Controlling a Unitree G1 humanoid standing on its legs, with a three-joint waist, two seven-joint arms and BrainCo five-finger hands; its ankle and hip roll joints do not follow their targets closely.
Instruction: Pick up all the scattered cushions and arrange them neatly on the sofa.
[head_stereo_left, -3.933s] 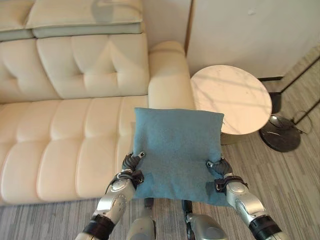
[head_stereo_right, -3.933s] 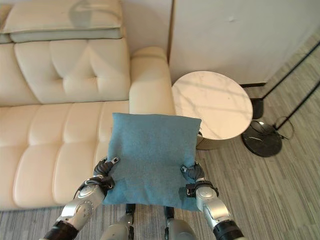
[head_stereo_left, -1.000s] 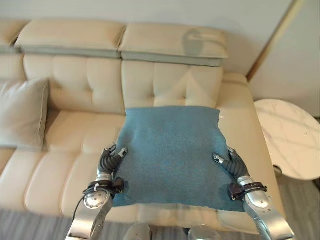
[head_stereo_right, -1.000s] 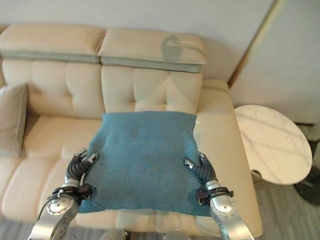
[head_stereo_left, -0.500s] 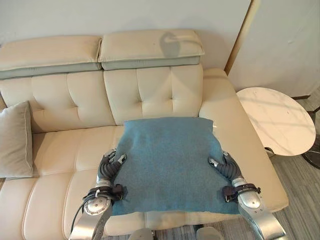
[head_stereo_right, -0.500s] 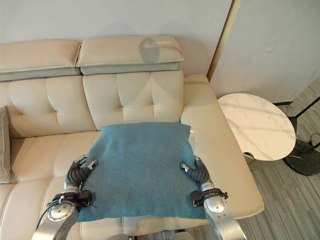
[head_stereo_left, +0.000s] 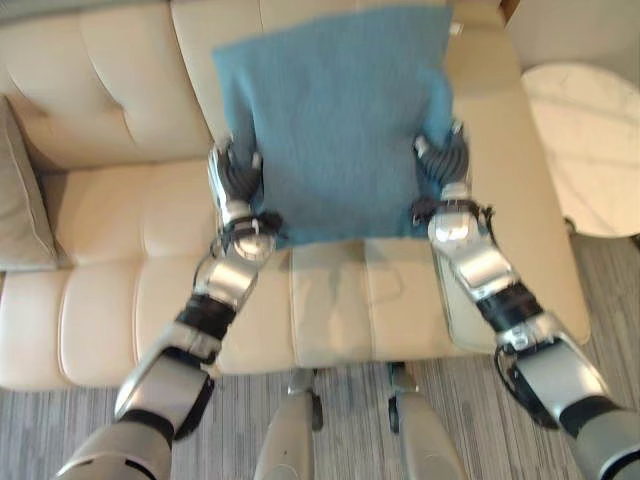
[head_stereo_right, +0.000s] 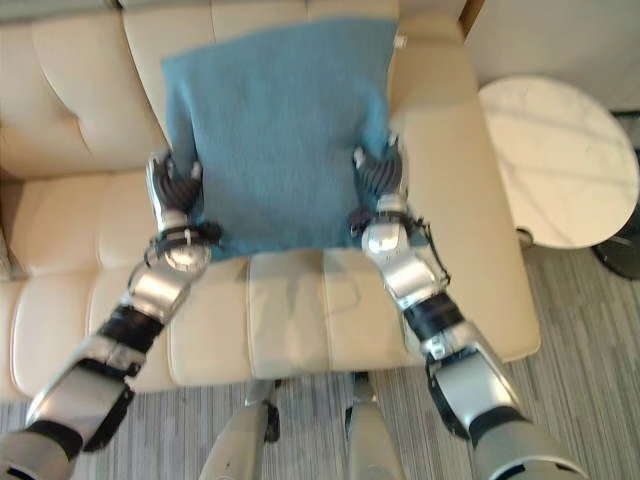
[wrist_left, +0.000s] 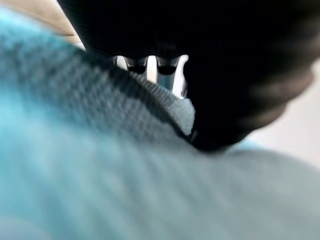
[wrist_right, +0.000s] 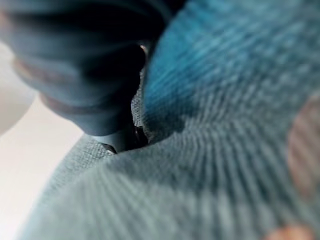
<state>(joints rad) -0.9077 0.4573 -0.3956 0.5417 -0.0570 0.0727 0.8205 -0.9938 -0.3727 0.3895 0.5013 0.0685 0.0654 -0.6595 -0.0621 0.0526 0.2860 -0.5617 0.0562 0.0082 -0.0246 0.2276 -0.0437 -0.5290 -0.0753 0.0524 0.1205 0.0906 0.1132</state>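
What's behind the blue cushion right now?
The blue cushion, gripped by the left hand and right hand, stands against the cream sofa backrest. Backrest shows beside it; the part directly behind is covered.

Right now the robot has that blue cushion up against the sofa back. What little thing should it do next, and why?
Probably loosen both hands and draw them back. The blue cushion already lies against the sofa backrest beside the armrest, its lower edge at the seat, while the left hand and right hand grip its side edges. A beige cushion sits at the sofa's other side.
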